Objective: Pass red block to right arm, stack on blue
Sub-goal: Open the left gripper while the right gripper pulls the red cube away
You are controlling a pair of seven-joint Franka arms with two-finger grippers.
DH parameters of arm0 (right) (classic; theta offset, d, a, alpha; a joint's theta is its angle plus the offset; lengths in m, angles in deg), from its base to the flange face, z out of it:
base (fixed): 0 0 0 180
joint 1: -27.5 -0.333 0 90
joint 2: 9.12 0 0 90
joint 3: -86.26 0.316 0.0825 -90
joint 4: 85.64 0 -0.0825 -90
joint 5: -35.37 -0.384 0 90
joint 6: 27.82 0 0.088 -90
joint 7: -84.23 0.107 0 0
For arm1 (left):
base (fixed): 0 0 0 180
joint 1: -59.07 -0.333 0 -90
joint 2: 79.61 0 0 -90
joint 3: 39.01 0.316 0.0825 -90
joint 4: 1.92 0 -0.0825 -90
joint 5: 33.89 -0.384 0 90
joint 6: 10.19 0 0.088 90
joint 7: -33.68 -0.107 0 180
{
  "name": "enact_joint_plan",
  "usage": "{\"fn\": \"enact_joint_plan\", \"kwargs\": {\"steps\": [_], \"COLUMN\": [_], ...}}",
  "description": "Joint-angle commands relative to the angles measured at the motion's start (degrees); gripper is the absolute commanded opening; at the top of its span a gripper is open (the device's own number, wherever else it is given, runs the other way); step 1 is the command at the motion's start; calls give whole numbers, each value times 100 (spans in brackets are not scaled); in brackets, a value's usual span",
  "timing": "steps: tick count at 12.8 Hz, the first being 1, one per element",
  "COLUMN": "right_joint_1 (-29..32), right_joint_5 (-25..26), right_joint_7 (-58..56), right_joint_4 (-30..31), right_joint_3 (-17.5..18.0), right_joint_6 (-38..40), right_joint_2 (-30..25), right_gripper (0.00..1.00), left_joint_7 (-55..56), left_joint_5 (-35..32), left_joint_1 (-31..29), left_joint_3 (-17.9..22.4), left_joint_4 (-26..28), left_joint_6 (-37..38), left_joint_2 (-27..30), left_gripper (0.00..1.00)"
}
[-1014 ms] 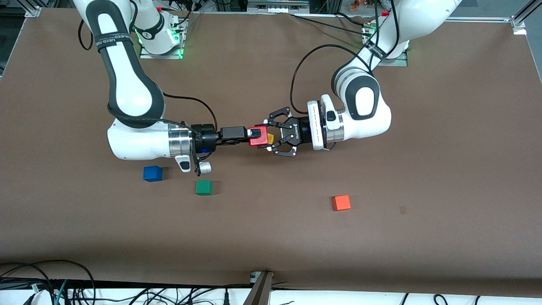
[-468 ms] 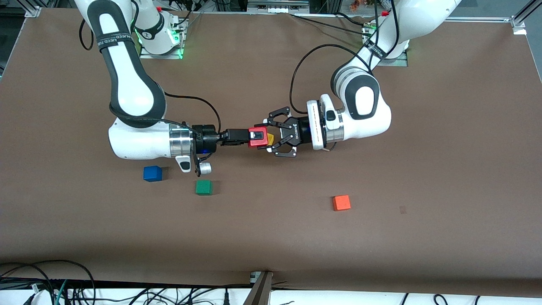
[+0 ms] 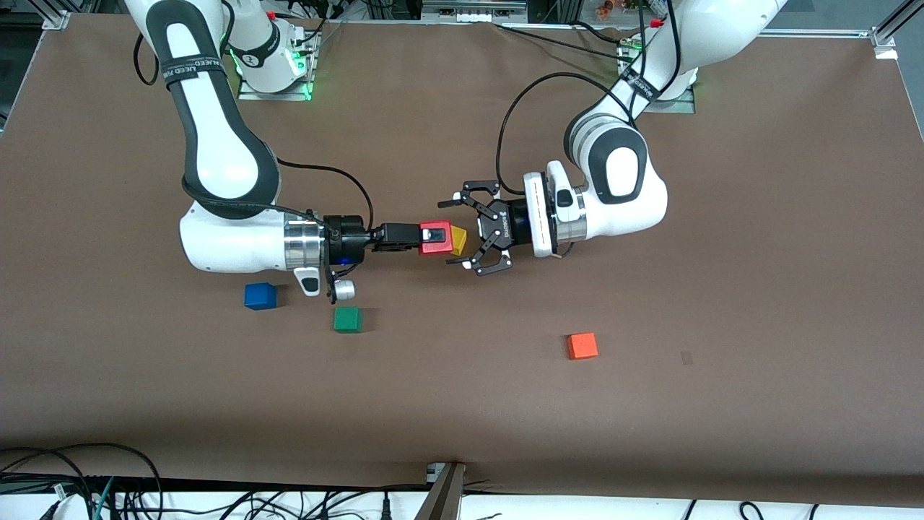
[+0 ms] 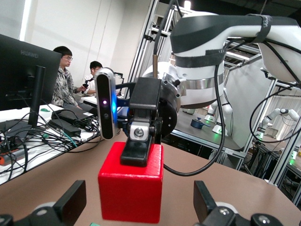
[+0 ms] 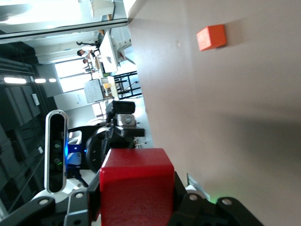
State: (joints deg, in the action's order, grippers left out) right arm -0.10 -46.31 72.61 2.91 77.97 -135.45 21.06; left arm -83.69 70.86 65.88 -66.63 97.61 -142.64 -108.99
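Observation:
The red block (image 3: 435, 238) is held in the air by my right gripper (image 3: 432, 238), whose slim black fingers are shut on it. My left gripper (image 3: 456, 231), the wide linkage claw, faces it with its fingers spread wide and clear of the block. In the left wrist view the red block (image 4: 131, 188) sits between my open fingertips (image 4: 70, 202), clamped from above by the right gripper (image 4: 141, 141). In the right wrist view the red block (image 5: 136, 188) fills the space between the pads. The blue block (image 3: 260, 296) lies on the table under the right arm's wrist, nearer the front camera.
A yellow block (image 3: 459, 240) lies on the table under the two grippers. A green block (image 3: 347, 319) sits beside the blue one, toward the left arm's end. An orange-red block (image 3: 582, 346) lies nearer the front camera, below the left arm; it also shows in the right wrist view (image 5: 211, 37).
My left gripper has opened and let go of the red block. The right gripper has closed on it and now holds it.

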Motion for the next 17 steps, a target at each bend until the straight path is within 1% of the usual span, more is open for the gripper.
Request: {"fn": "enact_joint_plan", "kwargs": {"steps": [1, 2, 3, 4, 6, 7, 9, 11, 13, 16, 17], "right_joint_1": [18, 18, 18, 27, 9, 18, 9, 9, -17, -79, -105], "right_joint_5": [485, 861, 1422, 2010, 2943, 3452, 4516, 5230, 6169, 7128, 7401], "right_joint_7": [11, 11, -15, 10, 20, 20, 28, 168, 484, 1011, 1213], "right_joint_4": [58, 58, 58, 58, 58, 58, 75, 101, 154, 469, 636], "right_joint_3": [-225, -330, -409, -436, -620, -630, -691, -726, -735, -735, -735], "right_joint_6": [-30, -38, -47, -65, -143, -196, -415, -653, -881, -1285, -1426], "right_joint_2": [-143, -143, -143, -143, -143, -143, -126, -82, -55, -90, -125], "right_gripper": [1, 1, 1, 1, 2, 2, 2, 2, 2, 2, 2], "left_joint_7": [180, 293, 442, 696, 1154, 1303, 1768, 2313, 3059, 3912, 4298], "left_joint_5": [29, -33, -121, -374, -1006, -1296, -1903, -2456, -3281, -4687, -4953], "left_joint_1": [-144, -188, -267, -390, -828, -1048, -1339, -1576, -1805, -2253, -2341], "left_joint_3": [-7, -7, -7, 2, 2, 11, 11, 28, 37, 37, 46], "left_joint_4": [146, 146, 120, 102, 119, 119, 119, 102, 67, 67, 23], "left_joint_6": [97, 184, 263, 438, 1122, 1491, 1941, 2232, 2565, 3242, 3322], "left_joint_2": [213, 213, 213, 213, 213, 204, 204, 204, 213, 291, 344], "left_gripper": [100, 100, 100, 100, 100, 100, 100, 100, 100, 100, 100]}}
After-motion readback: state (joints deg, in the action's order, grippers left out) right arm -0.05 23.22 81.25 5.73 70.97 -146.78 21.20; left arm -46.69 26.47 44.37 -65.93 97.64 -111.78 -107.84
